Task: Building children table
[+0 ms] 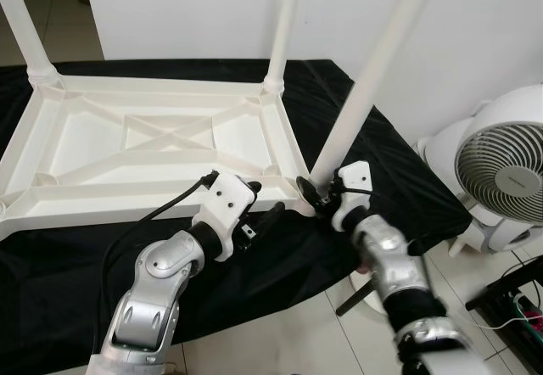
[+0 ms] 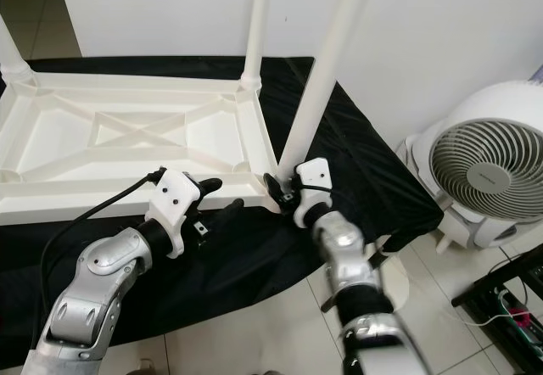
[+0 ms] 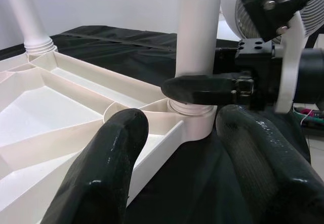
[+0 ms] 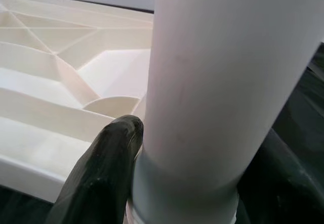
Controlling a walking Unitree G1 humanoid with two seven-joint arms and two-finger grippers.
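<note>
Gripping the white leg [image 1: 366,95] at its corner socket, seemingly seated: right gripper [image 1: 318,195]; left gripper [image 1: 265,219] fingers apart.

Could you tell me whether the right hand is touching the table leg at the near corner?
Touching. In the right wrist view, the right hand has a black finger pressed against the base of the white table leg, with no gap showing.
</note>
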